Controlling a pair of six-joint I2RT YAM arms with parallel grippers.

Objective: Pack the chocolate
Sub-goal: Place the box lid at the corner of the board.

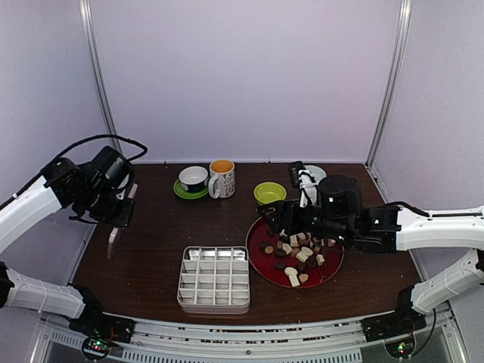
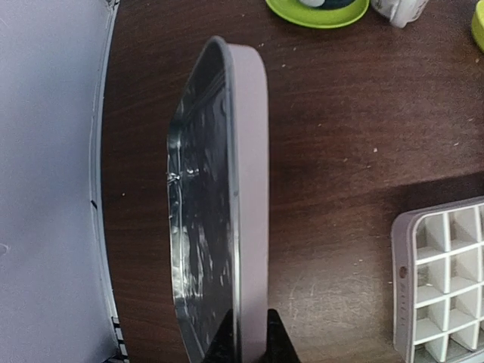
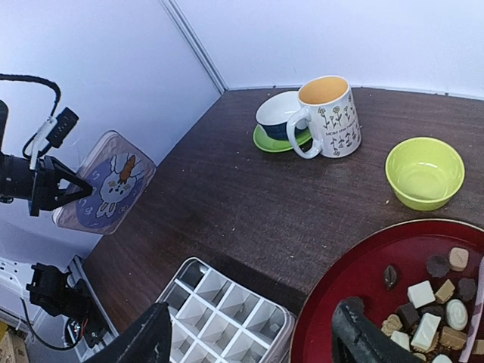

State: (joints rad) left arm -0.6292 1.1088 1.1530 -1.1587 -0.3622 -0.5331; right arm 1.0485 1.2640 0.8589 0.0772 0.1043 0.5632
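Table [image 1: 151, 234]: dark brown wood with pale lilac walls [image 1: 242, 76] round it. The tin [image 1: 214, 306] sits near your edge, and every cell I can see is empty.
Chocolate [image 1: 299, 255]: all on the plate [image 1: 330, 271] just right of the tin, loose brown, tan and cream bits. None packed yet.
Right gripper [image 3: 255, 318]: jaws spread wide with nothing in them, high over the tin-side part of the plate.
Right arm [image 1: 431, 227]: reaches in from right of the tin, forearm about level.
Left gripper [image 2: 249, 333]: pinched tight on the rim of the lid [image 2: 246, 181], which is held up on edge.
Left arm [image 1: 30, 200]: elbow bent, hand up off the table, well left of the tin.
Step, I reckon: grab one piece. Pick a loner at the edge of the pile, not the middle. Narrow the jaws first so you don't scoop its neighbours, come straight down, and squeeze gently across the flat sides.
Then: carry it left to the tin and let go low inside one cell so it doesn't bounce.
Lid: park it where it is, off the route.
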